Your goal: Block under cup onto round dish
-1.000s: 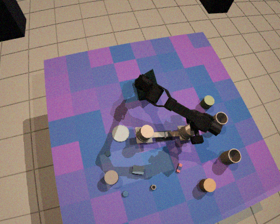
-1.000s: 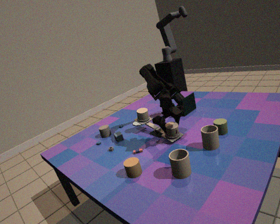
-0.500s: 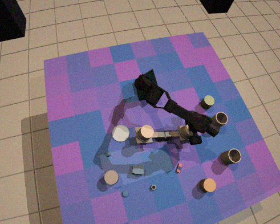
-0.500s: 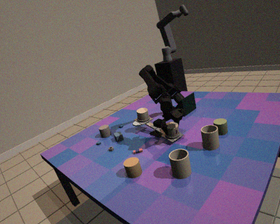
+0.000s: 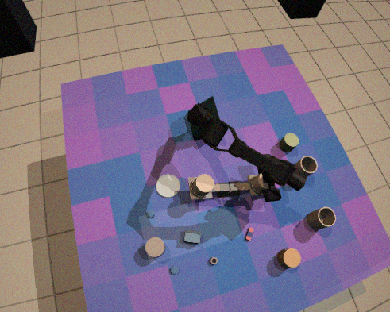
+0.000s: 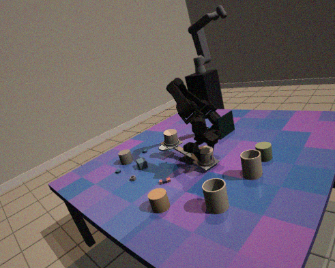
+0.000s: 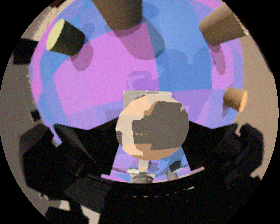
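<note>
My gripper (image 5: 261, 186) (image 6: 205, 153) (image 7: 149, 117) points down and is shut on the cup (image 5: 256, 185) (image 6: 207, 156) (image 7: 150, 125) at the lower end of the balance (image 5: 243, 186) (image 6: 211, 166) (image 7: 131, 94). The fingers are on either side of this cup, which stands on its end plate. The other cup (image 5: 203, 184) (image 6: 170, 138) stands on the raised end, away from the gripper. The pale round dish (image 5: 167, 186) (image 6: 162, 148) lies beyond that raised end, with no cup above it. The block is visible.
A green cylinder (image 5: 291, 141) (image 6: 263, 151) and two tall open containers (image 5: 308, 164) (image 5: 322, 218) stand near the gripper's side. An orange cylinder (image 5: 291, 258) (image 6: 159, 200), a pinkish cylinder (image 5: 155, 247), a grey-blue box (image 5: 192, 237) and small loose pieces lie on the other side of the balance.
</note>
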`<state>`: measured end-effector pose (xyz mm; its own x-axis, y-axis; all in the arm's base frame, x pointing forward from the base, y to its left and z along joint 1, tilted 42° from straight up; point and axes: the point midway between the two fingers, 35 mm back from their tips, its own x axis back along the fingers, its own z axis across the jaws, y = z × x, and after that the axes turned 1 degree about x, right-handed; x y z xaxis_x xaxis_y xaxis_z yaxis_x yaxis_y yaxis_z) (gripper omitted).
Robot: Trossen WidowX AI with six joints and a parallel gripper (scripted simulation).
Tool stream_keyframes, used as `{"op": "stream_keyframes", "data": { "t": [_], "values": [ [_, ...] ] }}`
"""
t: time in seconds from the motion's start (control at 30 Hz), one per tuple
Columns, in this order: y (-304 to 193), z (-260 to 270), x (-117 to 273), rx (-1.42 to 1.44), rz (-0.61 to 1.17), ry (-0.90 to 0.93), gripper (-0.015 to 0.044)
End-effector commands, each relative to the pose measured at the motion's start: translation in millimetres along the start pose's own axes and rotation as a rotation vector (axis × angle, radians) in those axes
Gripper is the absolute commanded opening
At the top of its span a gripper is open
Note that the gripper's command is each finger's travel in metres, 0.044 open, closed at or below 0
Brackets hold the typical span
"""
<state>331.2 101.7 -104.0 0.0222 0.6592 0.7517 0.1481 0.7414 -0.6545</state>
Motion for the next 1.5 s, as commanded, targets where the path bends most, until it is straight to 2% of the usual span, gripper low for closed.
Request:
{"op": "stream_keyframes", "data": {
  "t": [0.0, 1.47],
  "values": [
    [1, -1, 6, -0.001, 0.000, -0.001, 0.0000],
    [5, -6, 61, 0.000, -0.004, 0.000, 0.0000]
  ]
}}
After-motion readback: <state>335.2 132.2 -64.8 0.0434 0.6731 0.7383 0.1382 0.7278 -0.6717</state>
